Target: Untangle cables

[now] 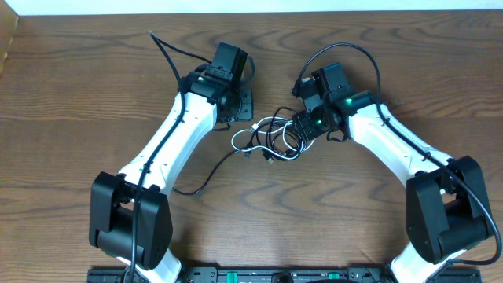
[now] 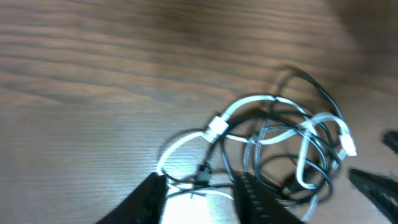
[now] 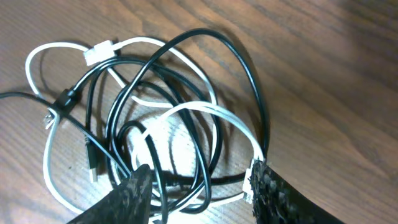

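Observation:
The cables (image 1: 271, 138) lie in one tangled heap on the wooden table between my two grippers. A white cord (image 3: 186, 111) loops through black cords (image 3: 205, 37) in the right wrist view. My right gripper (image 3: 200, 168) is open and straddles several strands, and a white plug (image 3: 250, 182) touches its right finger. My left gripper (image 2: 198, 180) is open over the heap's left edge, with a white strand (image 2: 186, 198) and a thin black strand well below its jaws. From overhead, the left gripper (image 1: 244, 117) sits just left of the heap and the right gripper (image 1: 296, 132) just right of it.
One black cord (image 1: 211, 178) trails from the heap toward the lower left, under the left arm. Thicker black cords (image 1: 165, 49) run along both arms. A light-coloured object (image 1: 6, 41) sits at the table's far left edge. The table's back edge (image 1: 259, 14) runs behind both arms.

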